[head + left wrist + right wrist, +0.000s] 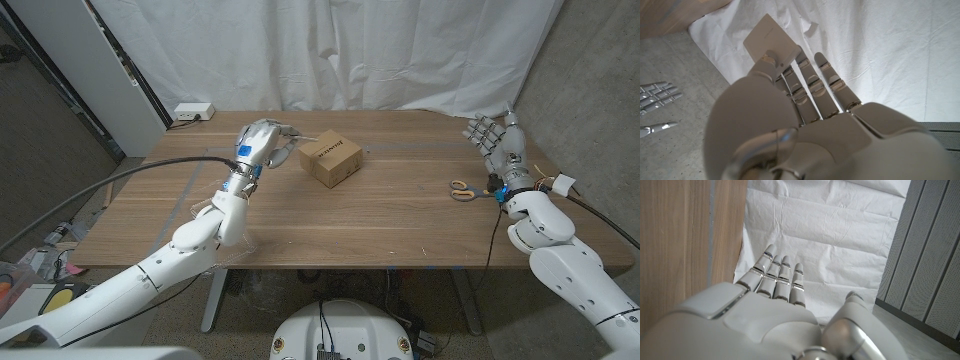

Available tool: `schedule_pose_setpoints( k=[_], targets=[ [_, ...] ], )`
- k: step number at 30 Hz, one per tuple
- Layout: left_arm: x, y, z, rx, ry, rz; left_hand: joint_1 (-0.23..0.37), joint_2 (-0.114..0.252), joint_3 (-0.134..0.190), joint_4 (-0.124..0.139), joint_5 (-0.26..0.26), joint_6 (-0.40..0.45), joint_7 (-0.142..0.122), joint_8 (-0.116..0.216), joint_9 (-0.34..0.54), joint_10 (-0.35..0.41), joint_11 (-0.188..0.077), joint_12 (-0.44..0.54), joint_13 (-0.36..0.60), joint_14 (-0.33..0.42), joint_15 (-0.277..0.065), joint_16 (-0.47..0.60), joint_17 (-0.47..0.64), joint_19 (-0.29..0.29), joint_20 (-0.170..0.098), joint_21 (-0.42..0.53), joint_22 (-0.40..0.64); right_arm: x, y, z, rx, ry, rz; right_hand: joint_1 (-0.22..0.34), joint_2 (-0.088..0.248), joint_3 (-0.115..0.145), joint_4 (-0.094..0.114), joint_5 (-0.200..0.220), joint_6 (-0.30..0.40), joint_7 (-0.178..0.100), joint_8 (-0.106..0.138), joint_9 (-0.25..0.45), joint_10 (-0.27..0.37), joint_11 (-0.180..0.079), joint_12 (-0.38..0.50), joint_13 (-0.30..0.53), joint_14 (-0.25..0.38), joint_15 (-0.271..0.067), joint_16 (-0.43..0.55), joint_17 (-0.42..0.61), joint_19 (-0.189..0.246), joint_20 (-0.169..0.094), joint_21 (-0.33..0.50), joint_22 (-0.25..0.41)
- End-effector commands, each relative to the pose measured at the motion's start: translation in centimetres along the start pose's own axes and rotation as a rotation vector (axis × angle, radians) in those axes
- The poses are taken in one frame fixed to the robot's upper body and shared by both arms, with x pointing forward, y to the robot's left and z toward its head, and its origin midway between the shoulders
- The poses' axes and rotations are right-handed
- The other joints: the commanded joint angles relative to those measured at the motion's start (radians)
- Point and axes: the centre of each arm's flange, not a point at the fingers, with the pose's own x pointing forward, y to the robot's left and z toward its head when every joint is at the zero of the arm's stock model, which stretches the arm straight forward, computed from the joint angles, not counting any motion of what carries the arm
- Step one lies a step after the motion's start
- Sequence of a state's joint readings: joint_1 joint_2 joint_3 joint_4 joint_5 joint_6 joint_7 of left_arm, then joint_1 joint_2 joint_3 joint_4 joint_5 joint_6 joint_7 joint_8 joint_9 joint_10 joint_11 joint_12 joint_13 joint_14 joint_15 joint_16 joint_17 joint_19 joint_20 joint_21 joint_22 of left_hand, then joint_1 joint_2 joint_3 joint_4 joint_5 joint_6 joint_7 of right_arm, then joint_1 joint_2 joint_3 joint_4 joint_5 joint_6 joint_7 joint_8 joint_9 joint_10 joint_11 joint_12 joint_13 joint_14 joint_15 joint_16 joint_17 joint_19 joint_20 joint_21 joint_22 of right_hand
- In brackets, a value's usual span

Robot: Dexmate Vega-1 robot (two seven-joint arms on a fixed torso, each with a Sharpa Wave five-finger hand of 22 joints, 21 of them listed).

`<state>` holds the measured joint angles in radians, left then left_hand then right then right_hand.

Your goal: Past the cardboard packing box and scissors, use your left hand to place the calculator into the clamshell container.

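head view: left hand [262,143] upper left holding calculator [771,42]; box [330,159] centre; right hand [497,140] fingers spread, empty, above scissors [466,190]

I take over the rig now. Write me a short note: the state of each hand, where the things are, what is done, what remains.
Left hand: raised beside the cardboard box, holding a flat white object, probably the calculator.
Right hand: open, holds nothing, raised at the table's right edge.
Scissors: on the table near the right arm.
Clamshell container: I cannot make it out clearly.
Done: pickup, apparently.
Left: find the container, place the calculator inside, release.
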<state>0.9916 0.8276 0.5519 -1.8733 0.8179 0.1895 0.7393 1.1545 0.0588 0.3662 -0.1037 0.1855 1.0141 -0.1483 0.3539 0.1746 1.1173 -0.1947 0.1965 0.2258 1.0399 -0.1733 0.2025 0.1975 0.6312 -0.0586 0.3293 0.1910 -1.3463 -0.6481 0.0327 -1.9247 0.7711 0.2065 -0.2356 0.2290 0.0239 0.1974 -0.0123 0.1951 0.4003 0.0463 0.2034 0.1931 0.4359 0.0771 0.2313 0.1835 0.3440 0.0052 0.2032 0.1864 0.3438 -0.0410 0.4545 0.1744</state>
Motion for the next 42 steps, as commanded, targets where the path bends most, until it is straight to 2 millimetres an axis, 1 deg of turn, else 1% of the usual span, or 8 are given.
schedule_pose_setpoints(
  k=[1, 10, 19, 25, 37, 42],
  targets=[
    [-1.1, 1.8, 0.2, -0.007, 0.03, 0.001, 0.001, -0.005, 0.012, 0.001, 0.003, 0.155, 0.034, 0.001, 0.008, 0.007, -0.002, 0.01, 0.007, 0.012, -0.053, 0.0, 0.005, 0.008, -0.115, 0.005, 0.002, -0.4, -0.5, 0.4, -0.002, -0.008, 0.006, -0.008, 0.002, -0.003, 0.002, 0.002, 0.009, 0.0, -0.001, 0.002, 0.012, 0.001, 0.001, 0.005, 0.01, 0.0, -0.003, 0.003, 0.009, -0.013, -0.004, 0.005],
    [-1.9, 2.5, 0.4, -0.009, 0.049, 0.012, -0.001, -0.007, 0.016, 0.002, 0.003, 0.154, 0.033, -0.002, 0.008, 0.007, -0.002, 0.01, 0.008, 0.014, -0.053, 0.0, 0.005, 0.007, -0.115, 0.005, 0.002, -0.8, -0.4, 0.6, -0.006, -0.011, 0.014, -0.008, 0.003, -0.004, 0.001, 0.002, 0.009, -0.001, -0.001, 0.002, 0.013, 0.0, 0.001, 0.006, 0.011, 0.001, -0.003, 0.003, 0.009, -0.012, -0.006, 0.005],
    [-2.9, 3.3, 0.1, -0.019, 0.048, 0.029, -0.002, -0.008, 0.019, 0.004, 0.003, 0.155, 0.035, -0.004, 0.009, 0.01, -0.002, 0.01, 0.009, 0.016, -0.053, 0.0, 0.006, 0.006, -0.115, 0.005, 0.002, -1.1, -0.3, 1.0, -0.018, -0.011, 0.004, -0.008, 0.003, -0.004, 0.001, 0.002, 0.009, 0.0, -0.001, 0.002, 0.014, 0.001, 0.0, 0.006, 0.01, 0.001, -0.004, 0.003, 0.01, -0.012, -0.009, 0.006],
    [-3.7, 3.5, 0.0, -0.021, 0.053, 0.036, -0.003, -0.008, 0.022, 0.004, 0.003, 0.155, 0.036, -0.005, 0.009, 0.01, -0.002, 0.01, 0.01, 0.016, -0.053, 0.0, 0.006, 0.006, -0.115, 0.005, 0.002, -1.0, -0.4, 1.2, -0.024, -0.016, -0.01, -0.008, 0.004, -0.004, 0.0, 0.002, 0.009, -0.001, -0.001, 0.002, 0.012, 0.001, -0.001, 0.006, 0.01, 0.0, -0.004, 0.003, 0.011, -0.014, -0.011, 0.006],
    [-4.3, 4.4, -0.6, -0.023, 0.078, 0.035, -0.003, -0.01, 0.027, 0.005, 0.003, 0.159, 0.035, -0.006, 0.009, 0.01, -0.002, 0.011, 0.014, 0.02, -0.053, 0.001, 0.007, 0.008, -0.115, 0.007, 0.003, -0.7, -0.3, 1.2, -0.016, -0.011, -0.013, -0.008, 0.004, -0.005, 0.0, 0.002, 0.009, -0.001, -0.002, 0.002, 0.013, 0.001, -0.001, 0.006, 0.01, 0.001, -0.004, 0.003, 0.012, -0.014, -0.014, 0.006],
    [-4.9, 4.8, -0.5, -0.027, 0.082, 0.042, -0.003, -0.011, 0.028, 0.005, 0.002, 0.16, 0.035, -0.006, 0.009, 0.011, -0.002, 0.01, 0.014, 0.019, -0.053, 0.0, 0.007, 0.008, -0.116, 0.007, 0.003, -0.7, -0.4, 1.1, -0.021, -0.011, -0.015, -0.008, 0.004, -0.005, -0.001, 0.002, 0.01, 0.0, -0.001, 0.002, 0.013, 0.0, -0.002, 0.006, 0.009, 0.0, -0.005, 0.003, 0.013, -0.014, -0.015, 0.006]
  ],
)
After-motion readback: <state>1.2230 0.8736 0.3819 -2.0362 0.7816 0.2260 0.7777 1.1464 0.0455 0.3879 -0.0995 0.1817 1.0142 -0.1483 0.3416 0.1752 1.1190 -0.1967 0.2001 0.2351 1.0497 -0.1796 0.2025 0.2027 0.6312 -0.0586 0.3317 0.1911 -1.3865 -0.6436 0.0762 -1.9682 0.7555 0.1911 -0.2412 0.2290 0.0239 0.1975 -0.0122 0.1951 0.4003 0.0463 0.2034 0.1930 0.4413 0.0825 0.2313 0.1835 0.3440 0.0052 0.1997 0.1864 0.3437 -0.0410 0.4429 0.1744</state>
